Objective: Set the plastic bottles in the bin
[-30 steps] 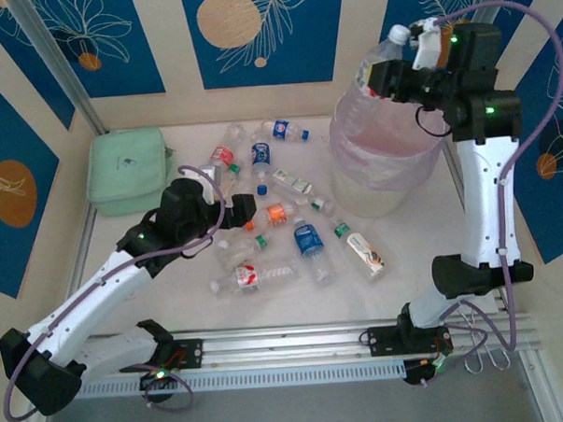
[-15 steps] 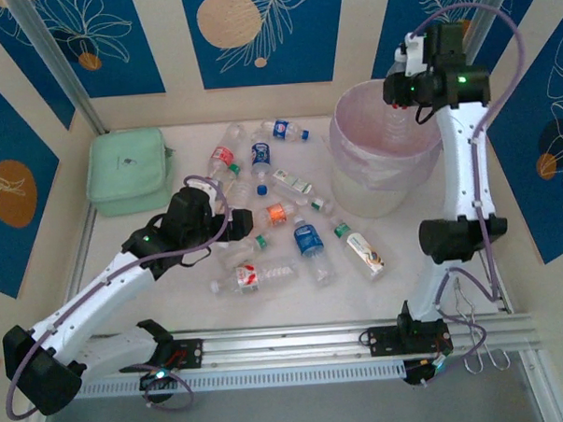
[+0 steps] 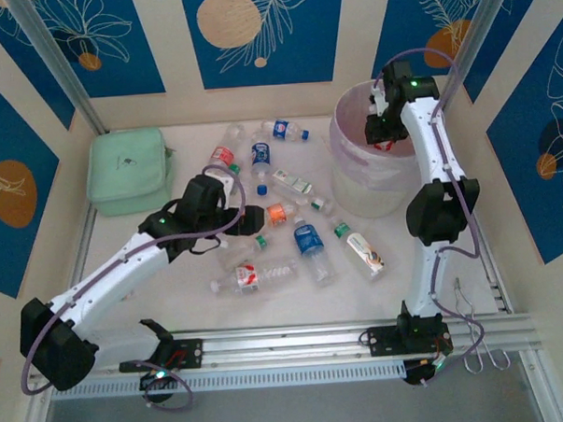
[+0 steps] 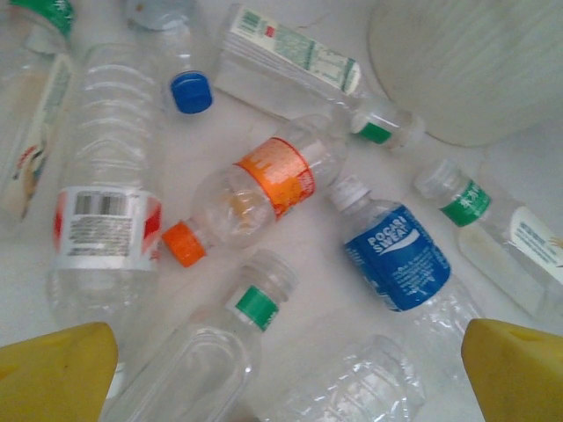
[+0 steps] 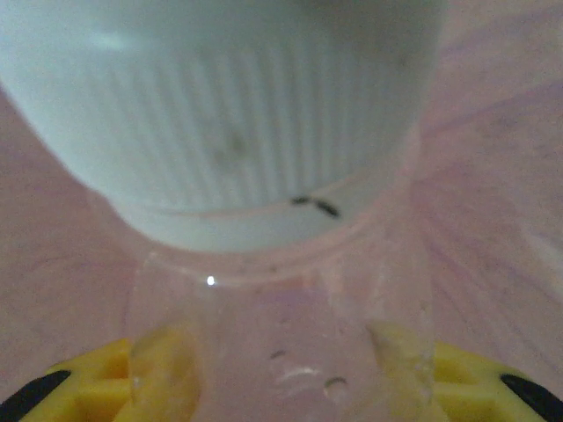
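We see the right gripper [image 3: 382,132] lowered into the mouth of the bin [image 3: 360,189], the pale translucent tub at the far right of the table. Its yellow fingers [image 5: 97,387] pinch the neck of a clear bottle [image 5: 281,343] just under its white ribbed cap [image 5: 246,114], with the tub's pinkish inner wall behind. We cannot tell whether anything else lies inside the bin. The left gripper [image 3: 243,218] hangs low over the loose bottles, its yellow fingertips [image 4: 57,374] spread wide and holding nothing. Below it lie an orange-label bottle [image 4: 264,180] with an orange cap, a blue-label bottle [image 4: 396,259] just beside it, a green-band bottle [image 4: 220,343] and a larger bottle with a red-and-white label [image 4: 106,220]. More bottles are scattered across the white table [image 3: 172,272], among them a red-label bottle [image 3: 252,276] nearest the arms and a white-label bottle [image 3: 366,252] near the bin's foot. A mint-green pouch [image 3: 128,169] sits at the far left, well apart from the bin. A metal rail [image 3: 297,341] runs along the near edge, and the walls carry blue panels with pale orange circles and leaf drawings.
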### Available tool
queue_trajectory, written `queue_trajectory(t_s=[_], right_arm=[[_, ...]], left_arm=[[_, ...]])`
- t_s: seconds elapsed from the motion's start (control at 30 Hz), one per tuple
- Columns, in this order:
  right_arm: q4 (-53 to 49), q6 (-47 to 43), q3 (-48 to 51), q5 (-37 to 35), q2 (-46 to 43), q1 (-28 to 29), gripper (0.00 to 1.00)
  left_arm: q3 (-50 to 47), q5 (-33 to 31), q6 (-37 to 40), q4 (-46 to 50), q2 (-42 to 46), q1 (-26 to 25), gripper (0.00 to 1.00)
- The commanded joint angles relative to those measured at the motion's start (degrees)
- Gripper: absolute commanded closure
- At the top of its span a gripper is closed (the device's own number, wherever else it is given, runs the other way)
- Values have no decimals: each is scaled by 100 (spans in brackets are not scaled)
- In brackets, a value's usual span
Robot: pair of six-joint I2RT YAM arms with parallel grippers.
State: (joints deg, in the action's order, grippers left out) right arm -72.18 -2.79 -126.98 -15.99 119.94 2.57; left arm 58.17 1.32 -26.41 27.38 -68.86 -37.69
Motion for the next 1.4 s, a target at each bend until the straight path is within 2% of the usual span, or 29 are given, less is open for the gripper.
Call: queue_trajectory(t_s=[0.0, 0.1, 0.23, 0.4, 0.5, 0.57, 0.63, 0.8, 0.93, 1.0, 1.07, 1.13, 1.2, 1.27, 1.37], right_arm=[[124, 102, 420, 281, 213, -66, 100], [616, 160, 899, 497, 240, -136, 100], [758, 238, 1151, 611, 277, -191, 94], [812, 339, 1290, 711, 36, -222, 56], [731, 369, 1185, 687, -274, -239, 25], [653, 391, 1079, 691, -529, -259, 11], [542, 406, 932, 726, -800, -296, 3], [249, 678, 639, 922, -1600, -426, 1], [409, 1017, 939, 1177, -2449, -465, 1], [478, 1432, 1196, 1331, -3010, -468, 1], [780, 1774, 1697, 1882, -3664, -388, 1], [1312, 2079, 2373, 2654, -4327, -285, 1], [1720, 2345, 2899, 3344, -4859, -203, 1], [1959, 2326, 3284, 3656, -5245, -84, 1], [2046, 2265, 3706, 3720, -5668, 87, 1]], left_arm=[[169, 426, 86, -22, -58, -40, 0], [115, 390, 57, -22, 5, -45, 0], [115, 403, 56, -22, 63, -43, 0], [162, 310, 109, 6, 85, -44, 0], [282, 161, 217, 144, 89, -45, 0], [394, -24, 309, 283, 78, -43, 0], [541, -274, 417, 459, 59, -32, 0], [790, -1104, 562, 981, -83, -25, 0], [888, -1715, 717, 1502, -427, -27, 1], [874, -1923, 795, 1650, -705, -4, 8], [839, -1739, 766, 1643, -992, 93, 16], [835, -1470, 743, 1594, -1339, 231, 16], [904, -1493, 798, 1580, -1734, 279, 15], [927, -1459, 822, 1472, -2028, 310, 15], [876, -1383, 807, 1182, -2290, 380, 17]])
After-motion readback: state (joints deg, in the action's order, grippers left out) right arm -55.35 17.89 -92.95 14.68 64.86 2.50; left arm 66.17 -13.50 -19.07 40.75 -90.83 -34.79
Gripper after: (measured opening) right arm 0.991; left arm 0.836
